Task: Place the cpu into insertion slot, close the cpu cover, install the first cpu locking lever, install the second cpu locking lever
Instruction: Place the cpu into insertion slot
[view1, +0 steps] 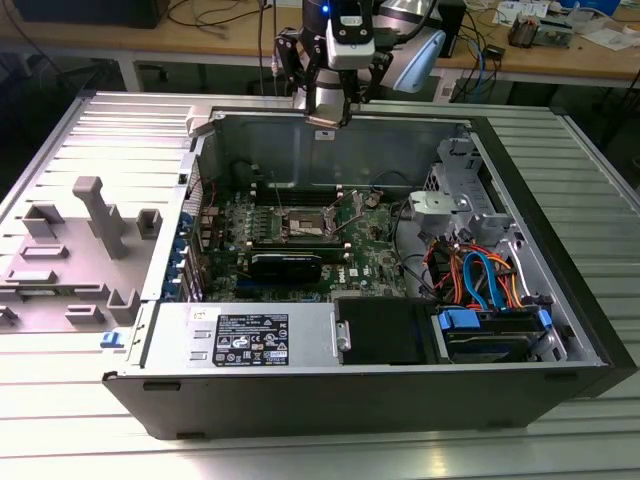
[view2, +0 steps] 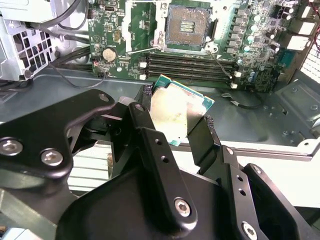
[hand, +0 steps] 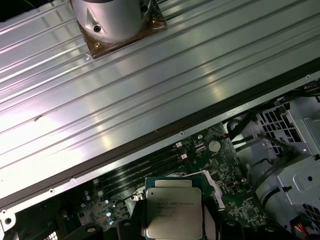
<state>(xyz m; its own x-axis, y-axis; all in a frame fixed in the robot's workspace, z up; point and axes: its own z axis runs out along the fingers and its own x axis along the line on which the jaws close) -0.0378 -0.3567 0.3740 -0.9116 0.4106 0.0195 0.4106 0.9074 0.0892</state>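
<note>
Two black fingers (view2: 155, 150) of my tool (view2: 172, 120) are pinching the cpu (view2: 176, 112), a small flat square chip with a dull grey metal top and a thin green edge. One finger presses on each of two opposite sides. In both wrist views the grey top faces the camera, and the chip (hand: 173, 212) sits clear of everything beneath it, held in the air.

In the exterior view my tool (view1: 328, 105) hangs over the far wall of the open grey metal computer case (view1: 200, 140), which lies on its side on the ribbed silver counter (view1: 90, 420). The insertion slot (view1: 305, 222), a small square socket with a silver metal rim and a dark brownish-gold centre, lies on the green motherboard (view1: 370, 235) well apart from the tool.

In the second wrist view the socket (view2: 187, 25) is uncovered, its contact field bare, with nothing seated in it. Long black memory slots (view2: 190, 62) run between it and the held chip, and a round silver coin battery (view2: 109, 53) sits on the board beside them.

On the exterior view's left, a grey plastic fixture with upright posts (view1: 100, 215) rests on the counter next to the case.
</note>
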